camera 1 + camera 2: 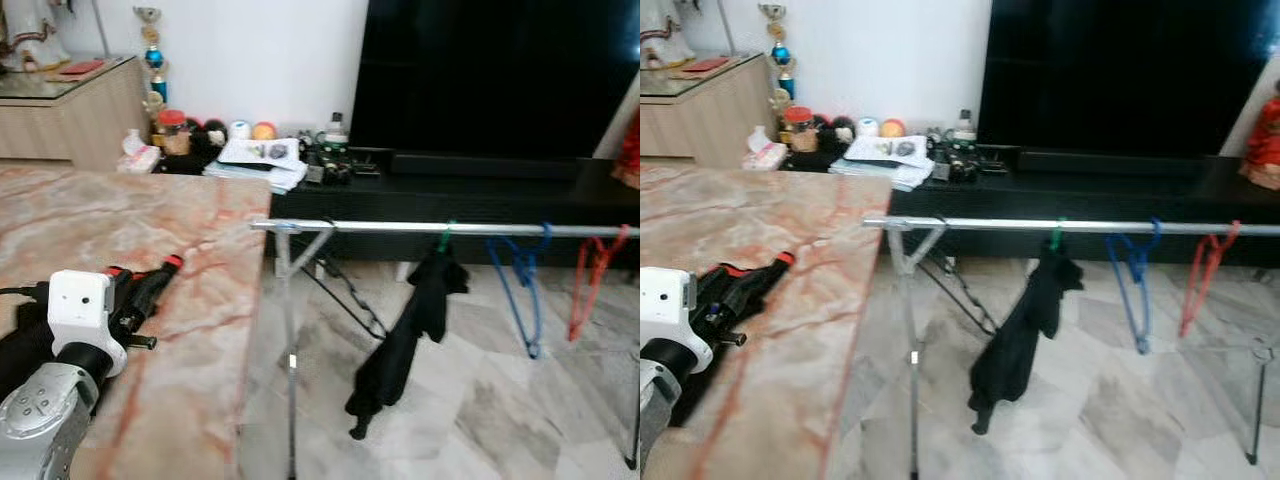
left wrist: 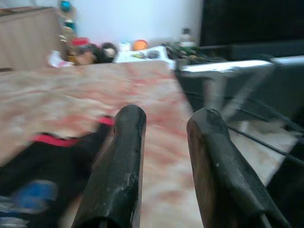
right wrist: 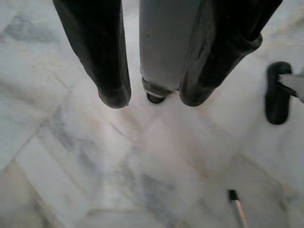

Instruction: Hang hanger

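Note:
A black garment (image 1: 22,350) with red trim (image 2: 52,140) lies on the pink marble table (image 1: 200,330) at my left. My left gripper (image 2: 167,116) hovers low over the table just beside it, open, with nothing between its fingers (image 1: 150,285). Past the table's edge stands a silver drying rack (image 1: 400,227). On its rail hang a green hanger carrying a black garment (image 1: 415,320), an empty blue hanger (image 1: 522,285) and an empty red hanger (image 1: 590,280). My right gripper (image 3: 154,97) moves over the marble floor, fingers apart, with a grey post behind them.
A low black TV stand (image 1: 480,190) with a large dark screen (image 1: 500,70) runs behind the rack. Papers, bottles and small items (image 1: 260,155) crowd its left end. A wooden cabinet (image 1: 70,110) stands at the far left. Pale marble floor (image 1: 480,400) lies under the rack.

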### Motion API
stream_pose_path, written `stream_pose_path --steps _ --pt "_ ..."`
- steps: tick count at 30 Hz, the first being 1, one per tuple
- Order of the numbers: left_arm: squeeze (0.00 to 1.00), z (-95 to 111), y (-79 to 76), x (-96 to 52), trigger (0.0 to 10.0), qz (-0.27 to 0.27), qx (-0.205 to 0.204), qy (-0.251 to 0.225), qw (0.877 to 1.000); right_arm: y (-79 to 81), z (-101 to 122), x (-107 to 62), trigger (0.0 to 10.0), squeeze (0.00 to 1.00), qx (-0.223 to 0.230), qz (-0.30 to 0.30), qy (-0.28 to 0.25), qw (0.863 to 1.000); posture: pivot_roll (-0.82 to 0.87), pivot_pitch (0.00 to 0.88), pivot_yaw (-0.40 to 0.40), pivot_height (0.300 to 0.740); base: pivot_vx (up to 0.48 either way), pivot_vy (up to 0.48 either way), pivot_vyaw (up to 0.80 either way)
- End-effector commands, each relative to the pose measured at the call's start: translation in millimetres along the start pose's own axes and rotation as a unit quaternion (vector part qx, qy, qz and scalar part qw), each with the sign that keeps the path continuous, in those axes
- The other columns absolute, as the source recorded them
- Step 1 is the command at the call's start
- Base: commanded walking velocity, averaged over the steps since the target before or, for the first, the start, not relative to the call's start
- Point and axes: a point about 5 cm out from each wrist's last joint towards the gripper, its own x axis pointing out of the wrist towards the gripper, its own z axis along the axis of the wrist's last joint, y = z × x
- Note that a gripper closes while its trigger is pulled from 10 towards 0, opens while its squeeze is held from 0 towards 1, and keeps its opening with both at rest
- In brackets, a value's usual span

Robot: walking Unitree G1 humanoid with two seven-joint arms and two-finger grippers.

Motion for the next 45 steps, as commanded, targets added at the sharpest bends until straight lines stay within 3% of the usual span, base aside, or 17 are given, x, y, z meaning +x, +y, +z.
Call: stream_pose_path --steps 1,15,20,22,23,25,27,28,30,32,33,34,35,37,38,41,45 --pt "0.00 5 -0.5 2.2 10.0 -0.002 0.008 -0.010 1.000 -6.7 -4 -0.4 10.0 0.00 0.008 -0.011 0.007 1.000 0.26 0.000 -0.021 0.740 0.000 -0.480 0.00" --pt "0.00 -5 -10.8 8.6 10.0 -0.029 0.011 0.006 0.999 -7.5 -1 -0.1 10.0 0.00 0.012 -0.012 0.004 1.000 0.25 0.000 -0.016 0.740 0.000 -0.448 0.00" --pt "0.00 -40 -7.1 11.3 10.0 -0.030 -0.015 0.067 0.997 -8.6 0 -0.1 10.0 0.00 0.012 -0.013 0.003 1.000 0.25 0.000 -0.017 0.740 0.000 0.000 0.00" --pt "0.00 -84 -6.7 4.7 10.0 -0.038 -0.024 0.141 0.989 -8.8 -1 -0.2 10.0 0.00 0.013 -0.014 0.003 1.000 0.23 0.000 -0.015 0.740 0.000 0.000 0.00" --pt "0.00 -84 -6.7 4.7 10.0 -0.038 -0.024 0.141 0.989 -8.8 -1 -0.2 10.0 0.00 0.013 -0.014 0.003 1.000 0.23 0.000 -0.015 0.740 0.000 0.000 0.00" --pt "0.00 -126 -6.7 -6.7 10.0 -0.034 -0.035 0.213 0.976 -8.6 -2 -0.2 10.0 0.00 0.014 -0.015 0.003 1.000 0.23 0.000 -0.011 0.740 0.000 0.000 0.00" --pt "0.00 -133 -6.6 -9.1 10.0 -0.032 -0.037 0.225 0.973 -8.6 -2 -0.2 10.0 0.00 0.014 -0.015 0.003 1.000 0.23 0.000 -0.011 0.740 0.000 0.000 0.00" --pt "0.00 -150 -6.9 -17.0 10.0 -0.029 -0.031 0.260 0.965 -8.4 -2 -0.3 10.0 0.00 0.014 -0.015 0.003 1.000 0.21 0.000 -0.004 0.740 0.000 0.000 0.00" --pt "0.00 -150 -6.9 -17.0 10.0 -0.029 -0.031 0.260 0.965 -8.4 -2 -0.3 10.0 0.00 0.014 -0.015 0.003 1.000 0.21 0.000 -0.004 0.740 0.000 0.000 0.00" --pt "0.00 -190 -11.8 -44.0 10.0 -0.016 -0.033 0.345 0.938 -9.2 -2 -0.3 10.0 0.00 0.017 -0.017 0.002 1.000 0.19 0.000 -0.004 0.740 0.000 0.000 0.00" --pt "0.00 -190 -11.8 -44.0 10.0 -0.016 -0.033 0.345 0.938 -9.2 -2 -0.3 10.0 0.00 0.017 -0.017 0.002 1.000 0.19 0.000 -0.004 0.740 0.000 0.000 0.00" --pt "0.00 -207 -15.6 -59.0 10.0 -0.009 -0.037 0.383 0.923 -10.0 -1 -0.3 10.0 0.00 0.018 -0.018 0.001 1.000 0.20 0.000 -0.005 0.740 0.000 0.000 0.00" --pt "0.00 -207 -15.6 -59.0 10.0 -0.009 -0.037 0.383 0.923 -10.0 -1 -0.3 10.0 0.00 0.018 -0.018 0.001 1.000 0.20 0.000 -0.005 0.740 0.000 0.000 0.00" --pt "0.00 -227 -22.9 -81.0 10.0 0.000 -0.042 0.431 0.901 -10.8 -1 -0.3 10.0 0.00 0.019 -0.019 0.000 1.000 0.20 0.000 -0.006 0.740 0.000 0.000 0.00" --pt "0.00 -227 -22.9 -81.0 10.0 0.000 -0.042 0.431 0.901 -10.8 -1 -0.3 10.0 0.00 0.019 -0.019 0.000 1.000 0.20 0.000 -0.006 0.740 0.000 0.000 0.00" --pt "0.00 -245 -30.4 -103.6 10.0 0.016 -0.051 0.477 0.877 -9.4 2 0.0 10.0 0.00 0.020 -0.013 -0.008 1.000 0.20 0.000 -0.009 0.740 0.000 0.000 0.00" --pt "0.00 -248 -35.0 -106.4 10.0 0.025 -0.059 0.478 0.876 -9.9 4 0.1 10.0 0.00 0.018 -0.009 -0.012 1.000 0.20 0.000 -0.022 0.740 0.000 0.000 0.00"
